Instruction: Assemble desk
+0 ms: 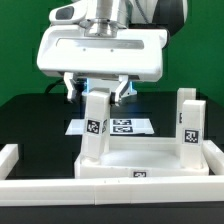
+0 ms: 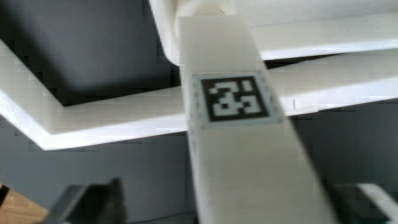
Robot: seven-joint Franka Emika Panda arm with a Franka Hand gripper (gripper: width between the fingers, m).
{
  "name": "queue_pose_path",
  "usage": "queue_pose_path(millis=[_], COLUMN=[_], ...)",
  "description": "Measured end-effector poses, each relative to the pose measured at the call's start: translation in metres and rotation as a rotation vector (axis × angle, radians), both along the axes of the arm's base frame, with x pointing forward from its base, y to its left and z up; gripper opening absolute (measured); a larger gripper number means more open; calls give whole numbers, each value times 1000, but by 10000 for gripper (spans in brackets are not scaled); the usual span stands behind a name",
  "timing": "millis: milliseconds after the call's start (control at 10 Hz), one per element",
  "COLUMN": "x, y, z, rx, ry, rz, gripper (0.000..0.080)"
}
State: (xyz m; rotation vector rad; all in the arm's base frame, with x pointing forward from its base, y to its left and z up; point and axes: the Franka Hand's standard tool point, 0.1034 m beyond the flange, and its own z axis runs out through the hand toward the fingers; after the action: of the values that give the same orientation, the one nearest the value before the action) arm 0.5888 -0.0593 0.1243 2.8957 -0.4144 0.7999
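Behind a white frame, the desk top (image 1: 140, 166) lies on the dark worktop (image 1: 30, 115), three legs standing on it. I see fingers (image 2: 93, 203) apart, flanking the left leg (image 1: 96, 125); contact unclear.

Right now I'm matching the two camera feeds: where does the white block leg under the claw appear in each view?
Exterior view: the white plastic block leg stands tilted on the desk top, left of centre, below the claw.
Wrist view: the same leg runs down the picture's middle.
Shared landmark: the leg's black-and-white square tag.
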Motion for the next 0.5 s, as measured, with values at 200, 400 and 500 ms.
queue_pose_path(millis=[200, 400, 500], x=[0, 0, 0], y=[0, 0, 0], z=[0, 0, 0], rx=[0, 0, 0], ry=[0, 0, 0], rz=[0, 0, 0], gripper=[642, 648, 648])
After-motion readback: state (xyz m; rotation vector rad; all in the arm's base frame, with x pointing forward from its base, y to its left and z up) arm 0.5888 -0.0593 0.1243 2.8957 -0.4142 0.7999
